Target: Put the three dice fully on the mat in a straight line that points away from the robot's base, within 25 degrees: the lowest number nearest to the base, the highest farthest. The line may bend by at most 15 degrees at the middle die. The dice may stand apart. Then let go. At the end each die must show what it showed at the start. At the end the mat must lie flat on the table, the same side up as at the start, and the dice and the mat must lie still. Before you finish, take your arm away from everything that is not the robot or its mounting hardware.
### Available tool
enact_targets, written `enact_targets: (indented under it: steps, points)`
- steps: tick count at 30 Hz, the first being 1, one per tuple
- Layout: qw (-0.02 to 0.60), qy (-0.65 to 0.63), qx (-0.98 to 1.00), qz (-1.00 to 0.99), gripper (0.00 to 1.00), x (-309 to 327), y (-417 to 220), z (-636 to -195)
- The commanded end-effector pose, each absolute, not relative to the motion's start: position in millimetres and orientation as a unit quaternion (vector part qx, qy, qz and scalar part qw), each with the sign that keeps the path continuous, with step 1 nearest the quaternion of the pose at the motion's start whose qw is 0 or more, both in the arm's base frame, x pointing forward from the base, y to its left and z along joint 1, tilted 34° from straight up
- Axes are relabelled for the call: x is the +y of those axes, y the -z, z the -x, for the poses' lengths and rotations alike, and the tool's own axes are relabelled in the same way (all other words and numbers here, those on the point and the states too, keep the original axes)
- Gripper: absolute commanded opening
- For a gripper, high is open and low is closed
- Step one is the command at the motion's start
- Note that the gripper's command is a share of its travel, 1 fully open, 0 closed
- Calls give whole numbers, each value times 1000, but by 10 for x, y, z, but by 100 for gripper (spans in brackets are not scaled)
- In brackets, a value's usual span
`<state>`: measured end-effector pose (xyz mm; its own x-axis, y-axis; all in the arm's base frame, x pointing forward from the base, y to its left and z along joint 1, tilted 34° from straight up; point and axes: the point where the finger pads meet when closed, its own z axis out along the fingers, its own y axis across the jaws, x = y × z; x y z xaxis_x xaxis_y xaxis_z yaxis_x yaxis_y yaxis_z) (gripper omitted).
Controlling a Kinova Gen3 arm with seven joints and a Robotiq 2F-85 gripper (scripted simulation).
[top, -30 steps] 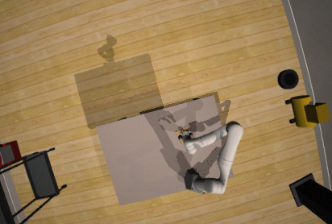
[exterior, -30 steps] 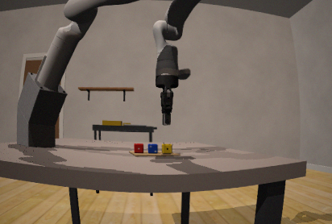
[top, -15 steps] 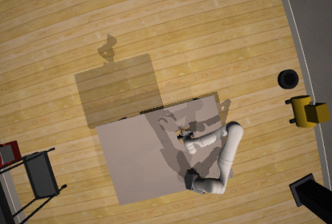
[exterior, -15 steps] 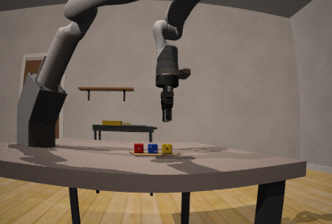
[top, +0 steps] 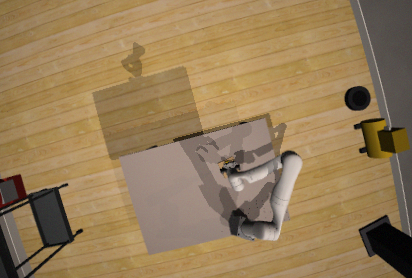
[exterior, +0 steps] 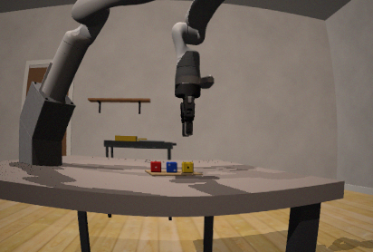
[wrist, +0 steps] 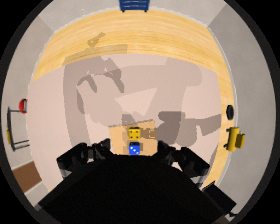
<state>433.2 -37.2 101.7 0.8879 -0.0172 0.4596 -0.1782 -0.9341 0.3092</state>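
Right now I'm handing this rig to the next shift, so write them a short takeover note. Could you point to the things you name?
Gripper (exterior: 187,134) (wrist: 133,145): open, holding nothing, raised above the dice.
Dice: red die (exterior: 156,167), blue die (exterior: 171,167) (wrist: 134,148) and yellow die (exterior: 187,167) (wrist: 134,133) stand apart in a row on the mat (exterior: 176,174) (wrist: 119,137), red nearest the base, yellow farthest.
Done: dice look lined up and released; yellow shows four on top, blue three.
Left: check red's top number, hidden here; the arm already looks clear.

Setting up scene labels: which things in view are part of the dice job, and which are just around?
Part of the job:
- red die
- blue die
- yellow die
- mat
- gripper

Just around:
- wall shelf
- yellow machine
- black round object
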Motion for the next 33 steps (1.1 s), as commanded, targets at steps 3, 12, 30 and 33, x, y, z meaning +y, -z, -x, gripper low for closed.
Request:
enact_targets:
  steps: [3, 12, 30, 33]
  points:
    - [175, -233, -48, -955, 100, -336, -1095, -4296]
    - [177, -232, -40, -956, 100, -272, -1239, -4222]
    - [177, -232, -40, -956, 100, -94, -1642, -4013]
    - [177, -232, -40, -956, 100, -75, -1684, -3991]
